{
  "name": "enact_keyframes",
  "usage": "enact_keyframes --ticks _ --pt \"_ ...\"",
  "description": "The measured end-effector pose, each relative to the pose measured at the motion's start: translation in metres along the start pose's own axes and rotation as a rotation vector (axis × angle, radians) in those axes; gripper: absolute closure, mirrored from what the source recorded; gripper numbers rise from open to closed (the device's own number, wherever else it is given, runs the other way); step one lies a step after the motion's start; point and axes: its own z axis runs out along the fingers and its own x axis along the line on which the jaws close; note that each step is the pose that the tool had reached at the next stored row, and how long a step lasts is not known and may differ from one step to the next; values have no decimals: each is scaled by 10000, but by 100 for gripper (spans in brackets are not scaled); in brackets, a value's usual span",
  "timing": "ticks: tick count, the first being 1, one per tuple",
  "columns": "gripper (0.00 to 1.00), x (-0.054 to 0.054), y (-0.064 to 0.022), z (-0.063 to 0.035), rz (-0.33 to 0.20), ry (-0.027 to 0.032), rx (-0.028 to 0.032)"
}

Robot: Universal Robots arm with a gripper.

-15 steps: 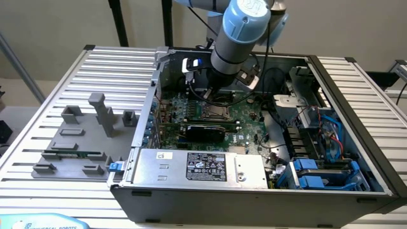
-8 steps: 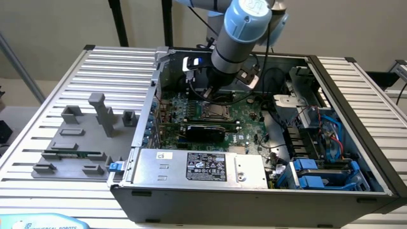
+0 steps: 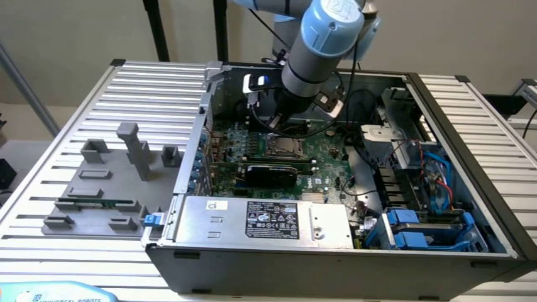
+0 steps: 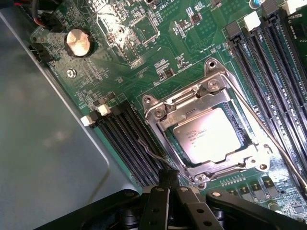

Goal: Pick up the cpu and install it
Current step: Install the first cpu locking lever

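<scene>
The cpu is sitting seated in the motherboard socket, centre-right of the wrist frame, its metal frame clamping over it. The gripper, fingers pinched together and empty, is hovering just beside the socket's edge, apparently working the thin retention lever.

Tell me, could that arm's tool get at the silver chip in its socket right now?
Probably yes. The cpu lies face-up in the socket's metal frame with nothing over its top, and the shut tool sits just beside the frame, above the motherboard.
</scene>
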Motion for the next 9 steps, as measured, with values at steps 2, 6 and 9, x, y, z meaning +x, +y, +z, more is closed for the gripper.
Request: enact_keyframes --ticks 2,6,9 --pt "89 -2 1 0 12 -14 29" --pt "89 -11 7 -4 26 -36 68" --pt "89 -22 12 -9 32 -43 74"
